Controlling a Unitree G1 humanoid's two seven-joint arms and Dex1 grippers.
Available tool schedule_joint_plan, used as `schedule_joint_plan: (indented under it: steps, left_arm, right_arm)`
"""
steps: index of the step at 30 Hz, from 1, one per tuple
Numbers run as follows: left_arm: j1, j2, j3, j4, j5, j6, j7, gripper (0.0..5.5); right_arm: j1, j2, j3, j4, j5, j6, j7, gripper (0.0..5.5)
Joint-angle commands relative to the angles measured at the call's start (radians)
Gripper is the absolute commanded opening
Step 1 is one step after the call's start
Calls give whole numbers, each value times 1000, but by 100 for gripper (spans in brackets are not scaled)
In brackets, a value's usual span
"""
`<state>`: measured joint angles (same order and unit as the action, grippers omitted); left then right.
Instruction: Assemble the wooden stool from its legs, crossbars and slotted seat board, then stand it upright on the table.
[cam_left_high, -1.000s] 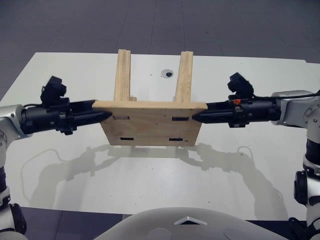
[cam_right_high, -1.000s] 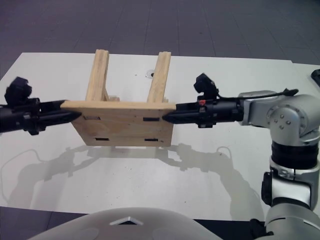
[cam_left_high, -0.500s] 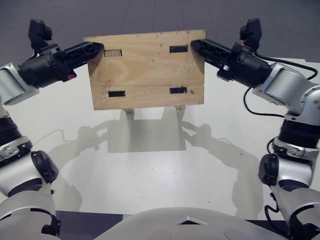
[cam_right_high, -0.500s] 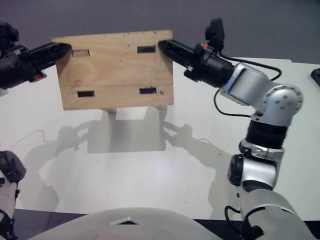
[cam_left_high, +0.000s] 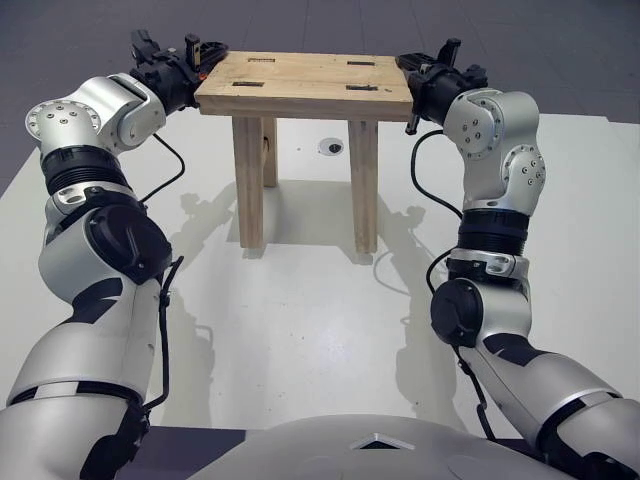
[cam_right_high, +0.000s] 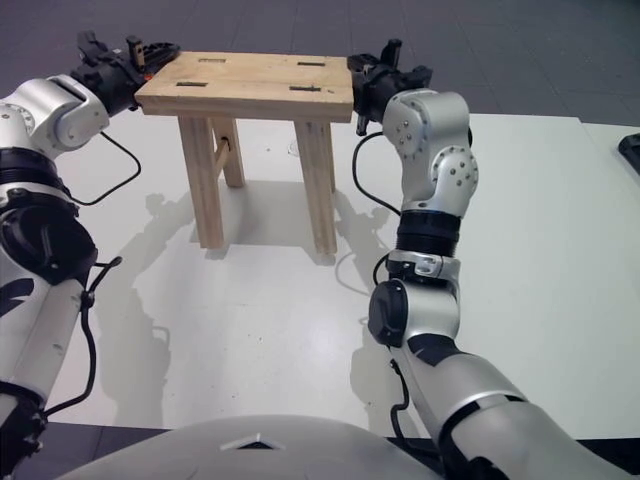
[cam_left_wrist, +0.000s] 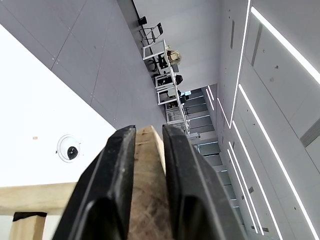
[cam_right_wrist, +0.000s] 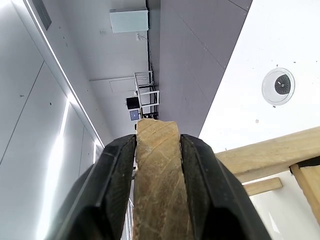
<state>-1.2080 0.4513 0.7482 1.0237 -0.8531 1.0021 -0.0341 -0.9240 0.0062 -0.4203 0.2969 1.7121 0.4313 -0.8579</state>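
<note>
And it's over: half a second ago the seat board (cam_left_high: 305, 82) faced the camera with the legs pointing away, and now the stool (cam_left_high: 300, 110) has swung upright, board flat on top and spanning the gap between the two end effectors. The left end effector (cam_left_high: 198, 62) is still clamped on the board's left edge, fingers (cam_left_wrist: 117, 190) closed snug on the wood; the right end effector (cam_left_high: 412, 72) keeps the same narrow grip on the opposite edge. The legs (cam_left_high: 247, 180) drop straight below the grip line, feet apparently down on the white tabletop (cam_left_high: 300, 330). A round fitting (cam_left_high: 331, 147) sits in the tabletop below and between the end effectors. Beyond them lies dark tiled floor (cam_left_high: 330, 25), with light strips on the ceiling (cam_left_wrist: 280, 45).
</note>
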Motion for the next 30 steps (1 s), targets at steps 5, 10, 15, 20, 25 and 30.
schedule_joint_plan:
  steps: [5, 10, 15, 20, 25, 30]
  left_arm:
    - [123, -94, -174, -141, 51, 182, -97, 81]
    - [251, -111, -270, -377, 60, 162, -155, 159]
    - [421, -129, -361, -671, 58, 112, -191, 231]
    - [626, -150, -447, -947, 101, -30, -229, 319]
    - [672, -200, -495, -927, 244, -376, -249, 404]
    - [657, -199, -488, -926, 389, -691, -217, 479]
  right_arm:
    - [28, 72, 68, -51, -18, 119, -45, 239]
    - [76, 58, 88, -115, -33, 183, 6, 316]
    - [138, 15, 115, -160, -101, 236, 49, 384]
    - [199, -55, 173, -218, -267, 265, 150, 469]
    - [244, -111, 235, -262, -427, 272, 296, 540]
    - [289, -192, 349, -338, -715, 219, 436, 540]
